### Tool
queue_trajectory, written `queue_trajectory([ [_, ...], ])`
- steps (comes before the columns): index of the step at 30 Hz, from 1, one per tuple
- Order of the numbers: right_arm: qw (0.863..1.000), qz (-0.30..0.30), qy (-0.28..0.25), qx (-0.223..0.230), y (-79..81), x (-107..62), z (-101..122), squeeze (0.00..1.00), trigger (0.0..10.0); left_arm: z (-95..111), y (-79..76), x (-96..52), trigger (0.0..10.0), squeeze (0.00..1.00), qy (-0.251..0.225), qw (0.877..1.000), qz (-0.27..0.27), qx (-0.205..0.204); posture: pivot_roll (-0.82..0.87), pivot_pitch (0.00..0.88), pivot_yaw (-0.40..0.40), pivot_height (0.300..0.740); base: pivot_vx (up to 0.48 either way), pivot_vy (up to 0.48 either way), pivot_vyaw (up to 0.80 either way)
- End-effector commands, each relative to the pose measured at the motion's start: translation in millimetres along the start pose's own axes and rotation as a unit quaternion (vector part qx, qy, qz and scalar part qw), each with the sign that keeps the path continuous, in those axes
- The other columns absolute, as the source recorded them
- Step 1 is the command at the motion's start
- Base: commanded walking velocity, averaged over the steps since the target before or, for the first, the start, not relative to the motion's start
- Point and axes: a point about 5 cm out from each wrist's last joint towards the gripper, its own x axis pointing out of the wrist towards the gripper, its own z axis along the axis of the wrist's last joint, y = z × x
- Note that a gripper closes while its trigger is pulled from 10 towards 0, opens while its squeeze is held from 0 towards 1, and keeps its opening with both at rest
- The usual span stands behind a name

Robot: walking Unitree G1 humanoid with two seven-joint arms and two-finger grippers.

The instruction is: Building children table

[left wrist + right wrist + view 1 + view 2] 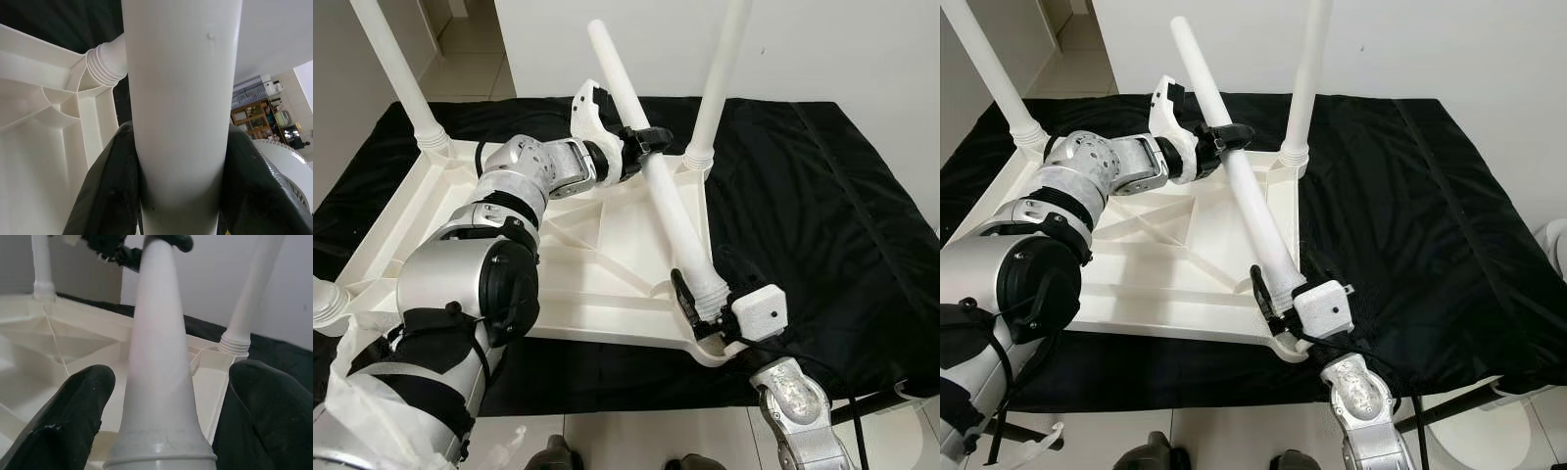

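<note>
White plastic makes up the whole job: the upturned children's table lies underside-up on a black cloth spread over a work table, with two legs already upright in its far corners, the far-left leg and the far-right leg.

A loose leg slants between the two arms. Its threaded foot sits at the near-right corner socket, and its free end points up and away toward the wall. The left gripper has its jaws closed round the shaft partway up. The right gripper has its jaws down at the collar of the leg; in the right wrist view the black fingers stand either side of the shaft with a little daylight showing, so they look slack, not clamped.

To do this step well, I judge the leg must first be brought upright, so the thread meets the socket squarely; turned at this slant it would likely cross-thread. The upper hold should steer, the lower one should guide the collar and turn.

Room is fair. The far-right leg stands near the slanted shaft, so the swing upright should go toward the robot, not sideways. The near-right corner lies close to the cloth's front edge, with pale floor tiles just beyond.
</note>
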Motion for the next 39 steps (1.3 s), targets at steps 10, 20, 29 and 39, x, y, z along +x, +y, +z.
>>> queue_trajectory([
  [10, 0.996, -0.080, 0.006, 0.047, -20.5, 10.1, 5.7, 0.00, 10.0, 26.3, -31.4, -1.2, 10.0, 0.00, -0.046, 0.994, -0.080, 0.059, -0.06, 0.000, 0.034, 0.740, 0.000, 0.000, 0.00],
  [20, 0.995, -0.067, 0.046, 0.050, -23.0, 34.4, 9.5, 0.00, 10.0, 45.3, -61.3, 0.3, 10.0, 0.00, -0.124, 0.976, -0.093, 0.155, -0.05, 0.000, 0.036, 0.740, 0.000, 0.000, 0.00],
  [29, 0.997, -0.052, 0.041, 0.023, -25.3, 43.4, 14.0, 0.00, 10.0, 43.9, -77.0, 4.0, 10.0, 0.00, -0.167, 0.958, -0.088, 0.217, -0.05, 0.002, 0.032, 0.740, 0.000, 0.000, 0.00],
  [39, 0.995, -0.092, 0.041, -0.021, -35.1, 68.9, 24.6, 0.00, 10.0, 26.4, -97.6, 8.2, 10.0, 0.00, -0.235, 0.909, -0.058, 0.340, -0.04, 0.003, 0.026, 0.740, 0.000, 0.000, 0.00],
])
